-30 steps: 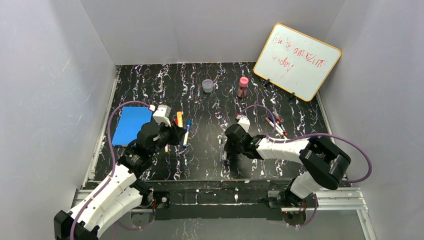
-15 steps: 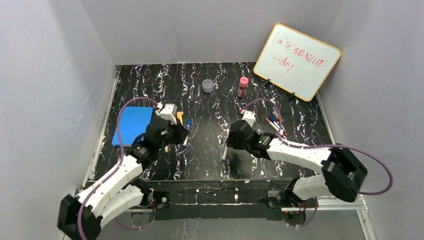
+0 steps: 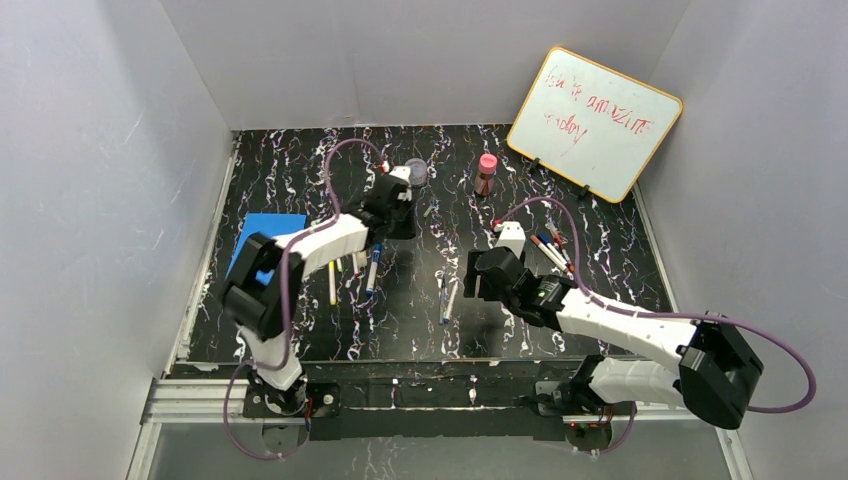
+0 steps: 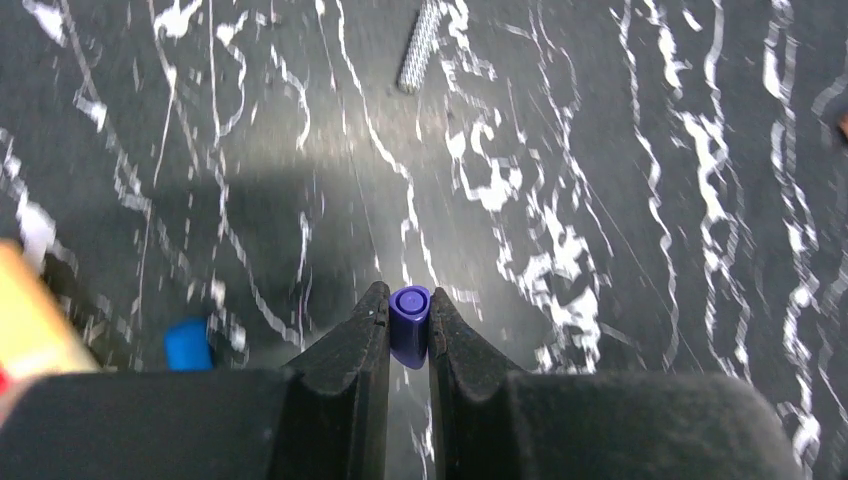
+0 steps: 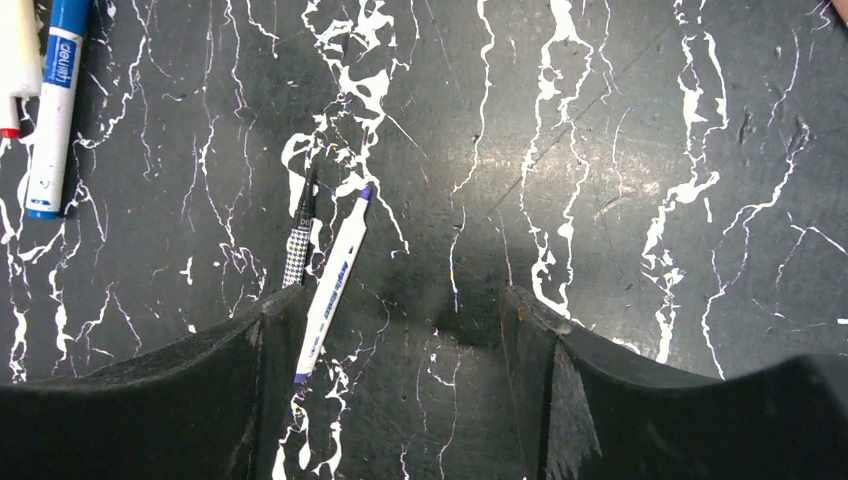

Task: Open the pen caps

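Jar [image 3: 417,172], round and clear, at far middle of tabletop [image 3: 290,170]; contents not to be made out, left side partly behind left arm; to its right, small bottle [image 3: 486,175] with pink cap, reddish inside; black tabletop, veined white like marble; left pincer [image 4: 408,302] closed tight on stubby purple cap [image 4: 409,328], smooth plastic, round end toward wrist camera, just on near side of jar; ahead of it on tabletop, short houndstooth-patterned piece [image 4: 418,48] lying loose; blurred blue bit [image 4: 187,343] and blurred orange shape [image 4: 25,320] cut off at left edge, neither identifiable; right pincer [image 5: 400,300] spread wide, nothing between its fingers, poised over slim white pen [image 5: 335,283] with bare purple tip; close beside that, thin houndstooth pen [image 5: 296,255], touching or not impossible to tell; blue-labelled marker [image 5: 55,95] cut off at upper left; more pens [image 3: 551,247] bunched right of right arm, colours hard to tell; whiteboard [image 3: 595,122] with faint red scrawl leaning at far right; blue pad [image 3: 275,235] at left, partly hidden by left arm.
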Robot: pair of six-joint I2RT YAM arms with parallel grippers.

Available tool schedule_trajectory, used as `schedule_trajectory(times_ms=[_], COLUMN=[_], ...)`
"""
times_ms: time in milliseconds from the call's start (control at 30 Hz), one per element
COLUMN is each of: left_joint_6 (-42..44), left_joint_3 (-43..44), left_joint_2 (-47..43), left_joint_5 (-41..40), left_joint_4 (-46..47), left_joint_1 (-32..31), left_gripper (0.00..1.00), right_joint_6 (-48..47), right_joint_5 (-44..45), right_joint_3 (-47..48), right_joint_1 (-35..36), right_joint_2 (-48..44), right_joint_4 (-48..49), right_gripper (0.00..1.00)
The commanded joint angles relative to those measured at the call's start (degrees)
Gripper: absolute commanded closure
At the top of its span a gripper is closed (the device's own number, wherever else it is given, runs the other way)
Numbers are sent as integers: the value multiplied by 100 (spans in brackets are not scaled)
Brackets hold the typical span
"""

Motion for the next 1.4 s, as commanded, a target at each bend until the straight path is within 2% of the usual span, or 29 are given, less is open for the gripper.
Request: schedule_trajectory(times_ms=[0, 133, 367, 533, 700, 1000, 1233, 1367], left_joint_6=[262, 336, 318, 322, 335, 336, 344, 275], left_joint_3=[1130, 2077, 2634, 2641, 2530, 2240, 1811, 1352], left_joint_2=[1083, 1909, 2625, 2745, 2659, 2102, 872, -189], left_joint_5=[-394, -382, -332, -356, -356, -411, -621, -731], left_joint_4=[-414, -588, -670, -679, -693, -713, -714, -726], left_joint_1=[7, 51, 63, 69, 65, 63, 66, 43], left_gripper=[100, 100, 94, 84, 69, 54, 43, 37], right_joint_6=[-135, -388, -619, -777, -873, -939, -1163, -1250], right_joint_5=[43, -52, -97, -74, -93, -122, -59, 13], right_joint_3=[-93, -55, 145, 288, 315, 483, 825, 1018], right_joint_1=[-10, -6, -12, -23, -24, -25, -30, -29], right_joint_2=[-334, -415, -515, -643, -691, -586, -507, -493], right_joint_4=[78, 32, -133, -187, -138, -109, -152, -227], right_gripper=[21, 21, 21, 21, 21, 21, 21, 21])
